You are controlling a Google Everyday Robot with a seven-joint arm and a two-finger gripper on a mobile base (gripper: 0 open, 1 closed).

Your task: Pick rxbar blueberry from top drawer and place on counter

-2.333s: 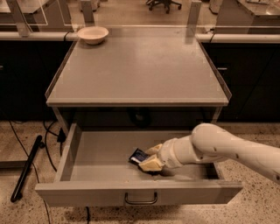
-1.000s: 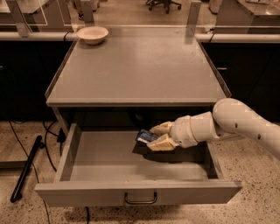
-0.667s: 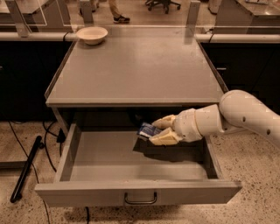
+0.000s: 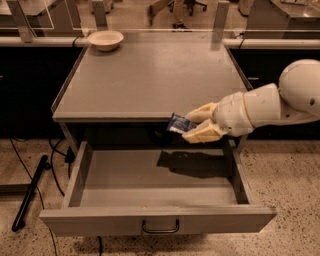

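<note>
Half of the task looks done: the gripper point(image 4: 190, 127) holds the rxbar blueberry point(image 4: 177, 123) above the open top drawer point(image 4: 100, 220), just beside the desk point(image 4: 150, 75) front edge; placing it on the desk top is left.

You are looking at an indoor workplace, most likely an office or lab floor. A grey metal cabinet stands in the middle. Its counter point(image 4: 150, 75) is edged with clear raised strips, and its top drawer point(image 4: 100, 221) is pulled out, with a curved handle point(image 4: 160, 227) on the front. Black side cabinets point(image 4: 30, 85) flank it on both sides. The floor point(image 4: 295, 175) is speckled terrazzo, with cables point(image 4: 56, 172) and a black rod point(image 4: 30, 192) lying at the left. Beyond the counter, a person's legs point(image 4: 165, 12) and what looks like a wheeled chair base point(image 4: 194, 6) show on open floor. A pale bowl point(image 4: 105, 39) sits on the counter's far left corner. The gripper point(image 4: 192, 125) hangs at the counter's front edge above the drawer, pinching the rxbar blueberry point(image 4: 177, 123).
</note>
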